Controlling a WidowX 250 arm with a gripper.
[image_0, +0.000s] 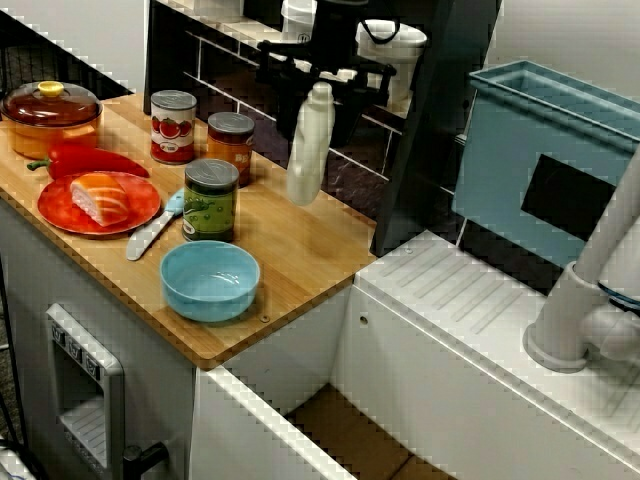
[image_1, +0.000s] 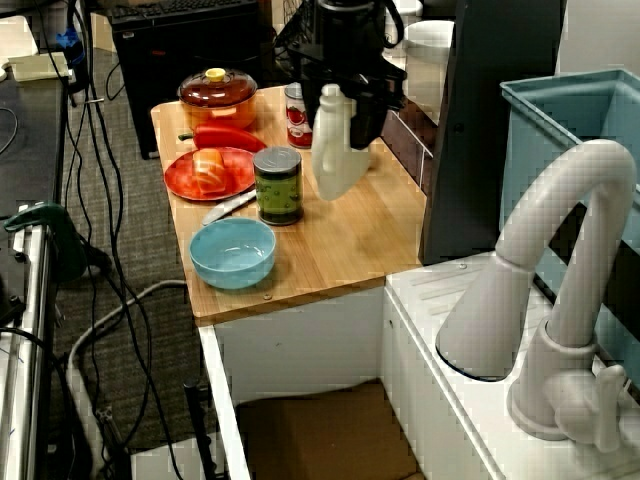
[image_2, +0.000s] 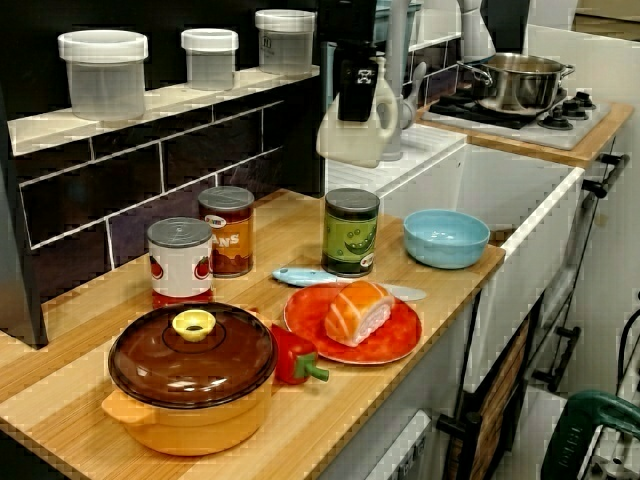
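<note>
The gripper (image_0: 322, 82) was pinched on the handle side of a white bottle (image_0: 308, 150), which hung clear above the wooden counter (image_0: 300, 250), upper centre of the view from above. Below and left of it stood a green can (image_0: 211, 200), with a blue bowl (image_0: 210, 281) nearer the counter's front edge. Further left lay a red plate (image_0: 52, 208), a red pepper (image_0: 90, 160) and a lidded orange pot (image_0: 52, 118). A dark tiled wall (image_2: 90, 205) backed the counter. At lower right sat a white sink unit (image_0: 470, 300) with its faucet (image_0: 575, 310). Grey carpet (image_1: 140, 250) filled the left of the side view.
</note>
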